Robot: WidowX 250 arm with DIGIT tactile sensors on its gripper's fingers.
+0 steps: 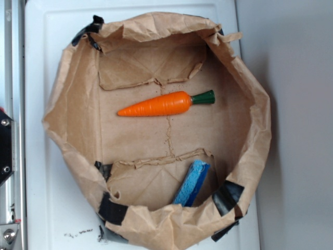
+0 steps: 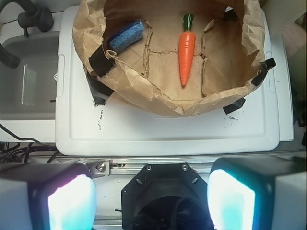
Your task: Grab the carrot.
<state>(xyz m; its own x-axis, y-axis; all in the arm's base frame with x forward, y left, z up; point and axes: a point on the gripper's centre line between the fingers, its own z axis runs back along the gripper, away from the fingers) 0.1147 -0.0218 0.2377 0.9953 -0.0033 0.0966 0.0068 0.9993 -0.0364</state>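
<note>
The orange carrot (image 1: pixel 156 105) with a dark green stem lies flat on the floor of a brown paper bag tray (image 1: pixel 73 99), tip to the left in the exterior view. The wrist view shows the carrot (image 2: pixel 186 52) with its stem pointing away from me. My gripper (image 2: pixel 151 201) is open, its two glowing pads (image 2: pixel 72 203) wide apart with nothing between them. It hovers well short of the bag, over the robot's black base, far from the carrot. The exterior view does not show the gripper.
A blue sponge (image 1: pixel 191 183) leans against the bag's wall (image 2: pixel 125 34). The bag sits on a white plastic lid (image 2: pixel 163 134). Black tape patches (image 1: pixel 112 209) hold the bag's rim. A grey sink (image 2: pixel 26 76) stands to the left in the wrist view.
</note>
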